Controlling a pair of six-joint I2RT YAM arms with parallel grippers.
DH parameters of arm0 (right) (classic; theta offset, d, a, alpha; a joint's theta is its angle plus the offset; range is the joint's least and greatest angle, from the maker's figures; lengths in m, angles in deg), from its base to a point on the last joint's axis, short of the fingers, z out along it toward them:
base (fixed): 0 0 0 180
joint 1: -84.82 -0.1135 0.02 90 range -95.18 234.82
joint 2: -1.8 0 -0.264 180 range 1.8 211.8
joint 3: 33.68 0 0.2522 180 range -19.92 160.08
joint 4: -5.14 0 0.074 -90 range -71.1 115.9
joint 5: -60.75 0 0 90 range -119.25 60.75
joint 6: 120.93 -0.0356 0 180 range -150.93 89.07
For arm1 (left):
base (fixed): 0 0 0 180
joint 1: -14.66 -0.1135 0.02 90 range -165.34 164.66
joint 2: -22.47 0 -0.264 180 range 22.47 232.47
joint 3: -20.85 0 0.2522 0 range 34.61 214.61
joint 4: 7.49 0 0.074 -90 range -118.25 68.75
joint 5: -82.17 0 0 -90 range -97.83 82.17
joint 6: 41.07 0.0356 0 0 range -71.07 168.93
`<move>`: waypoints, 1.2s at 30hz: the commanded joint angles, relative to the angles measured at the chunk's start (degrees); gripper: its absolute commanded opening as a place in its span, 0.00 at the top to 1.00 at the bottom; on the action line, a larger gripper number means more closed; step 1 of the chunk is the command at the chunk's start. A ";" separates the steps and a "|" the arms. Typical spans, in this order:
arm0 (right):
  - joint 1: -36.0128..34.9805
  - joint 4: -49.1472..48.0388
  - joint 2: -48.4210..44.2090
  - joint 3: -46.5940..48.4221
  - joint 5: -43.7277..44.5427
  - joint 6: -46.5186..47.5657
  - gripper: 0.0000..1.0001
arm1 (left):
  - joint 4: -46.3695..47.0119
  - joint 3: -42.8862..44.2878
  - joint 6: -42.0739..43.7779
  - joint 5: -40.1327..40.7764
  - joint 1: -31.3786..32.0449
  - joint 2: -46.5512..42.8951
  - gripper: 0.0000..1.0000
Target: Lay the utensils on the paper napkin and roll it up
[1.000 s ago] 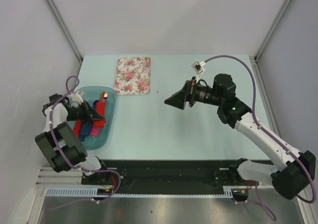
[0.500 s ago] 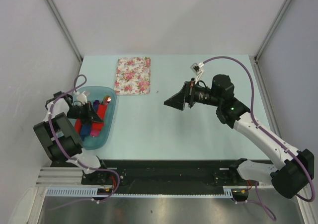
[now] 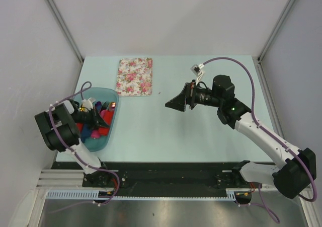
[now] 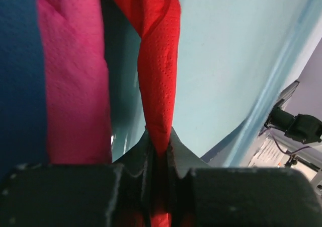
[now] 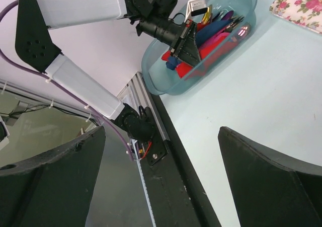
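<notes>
Inside the bin (image 3: 104,142), left jaws pinch a red napkin (image 4: 160,76); right jaws gape.

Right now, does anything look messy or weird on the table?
Nothing is spilled or broken. The odd bit is in the blue tub: the left pincer is shut on a red napkin, which looks twisted and bunched, not flat.
</notes>
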 commanded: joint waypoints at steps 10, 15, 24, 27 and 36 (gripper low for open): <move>0.36 -2.00 1.07 1.42 -1.34 0.36 0.00 | 4.44 -1.71 -5.39 9.44 1.70 -1.32 0.64; 0.36 -1.92 0.90 1.59 -1.43 0.36 0.00 | 3.92 -1.71 -5.57 10.41 2.32 -3.95 0.56; 0.36 -1.91 0.37 1.59 -1.69 0.27 0.00 | 4.44 -1.89 -6.62 13.92 3.28 -8.26 0.48; 0.36 -2.00 0.11 1.50 -1.95 0.27 0.00 | 4.36 -1.89 -6.88 14.28 3.37 -9.49 0.47; 0.45 -2.00 -0.42 1.24 -1.95 0.18 0.00 | 4.53 -1.97 -7.50 16.39 3.72 -13.01 0.44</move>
